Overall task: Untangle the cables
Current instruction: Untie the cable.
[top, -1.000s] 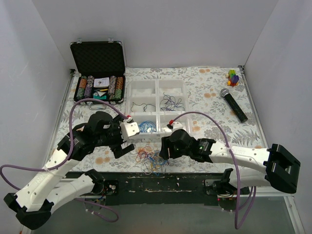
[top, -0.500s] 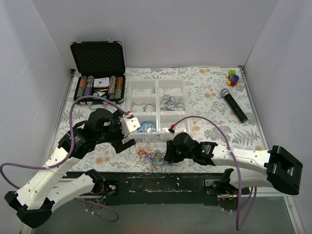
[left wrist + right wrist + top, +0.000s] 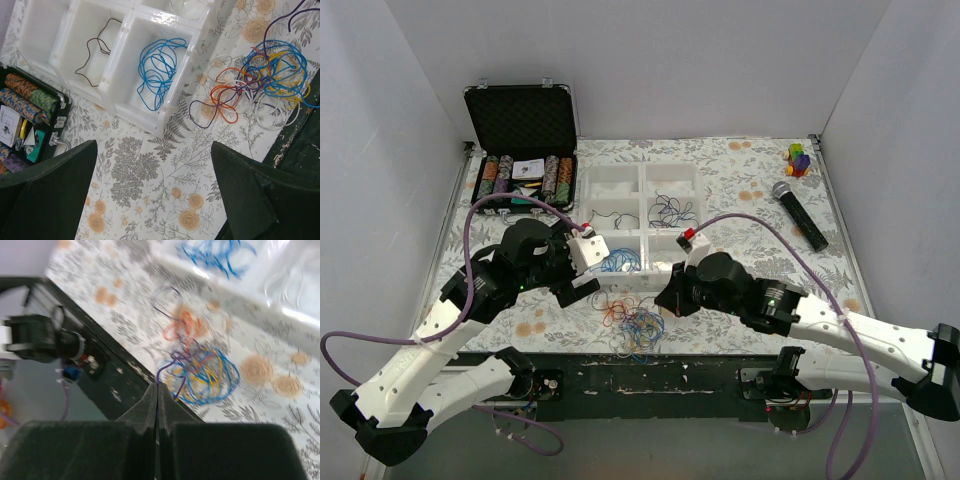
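The cables [image 3: 634,322] lie as a loose tangle of blue, orange, yellow, red and white strands near the table's front edge. The same tangle shows in the left wrist view [image 3: 265,75] and, blurred, in the right wrist view [image 3: 200,367]. My right gripper [image 3: 672,300] hangs just right of the tangle, and its jaws [image 3: 157,385] are shut on one purple cable [image 3: 158,375] that runs down into the heap. My left gripper [image 3: 577,290] is open over bare tablecloth left of the tangle, with nothing between its fingers [image 3: 152,150].
A white compartment tray [image 3: 642,232] behind the tangle holds sorted strands: blue ones [image 3: 160,70], a thin dark one [image 3: 97,50], dark blue ones [image 3: 672,210]. An open poker-chip case [image 3: 520,150] stands back left. A microphone [image 3: 798,213] and a coloured toy [image 3: 799,158] lie back right.
My right gripper has shut on the purple cable and pulled straight up, away from the tangle. The left gripper stayed open and shifted slightly toward the tray.
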`<state>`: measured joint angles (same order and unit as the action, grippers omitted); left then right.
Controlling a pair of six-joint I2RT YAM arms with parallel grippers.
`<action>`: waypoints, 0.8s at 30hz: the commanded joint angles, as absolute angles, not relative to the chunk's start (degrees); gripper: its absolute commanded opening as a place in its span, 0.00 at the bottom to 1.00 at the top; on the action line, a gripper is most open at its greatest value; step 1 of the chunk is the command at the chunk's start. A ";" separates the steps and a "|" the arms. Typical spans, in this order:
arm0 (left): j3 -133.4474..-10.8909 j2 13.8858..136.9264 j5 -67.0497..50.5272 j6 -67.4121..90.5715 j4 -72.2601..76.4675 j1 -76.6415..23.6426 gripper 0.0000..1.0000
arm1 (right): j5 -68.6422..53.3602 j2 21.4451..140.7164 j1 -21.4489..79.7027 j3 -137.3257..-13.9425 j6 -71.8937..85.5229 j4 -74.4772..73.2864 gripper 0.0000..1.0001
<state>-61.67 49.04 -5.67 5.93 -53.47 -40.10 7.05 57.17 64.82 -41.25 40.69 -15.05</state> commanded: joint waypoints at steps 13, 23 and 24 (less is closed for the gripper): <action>-65.48 42.80 -24.59 5.19 -47.55 -39.99 0.98 | 0.44 52.82 64.60 -62.13 31.73 -19.34 0.01; -61.53 45.26 -33.22 6.76 -39.83 -39.99 0.98 | -4.47 58.53 64.69 -72.06 27.07 -16.97 0.01; -60.65 45.35 -33.66 7.20 -37.81 -39.99 0.98 | -5.00 59.14 64.60 -72.94 26.98 -16.61 0.01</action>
<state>-63.09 44.69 -29.69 6.00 -43.75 -40.10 -1.28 57.65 64.82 -67.61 29.89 -20.71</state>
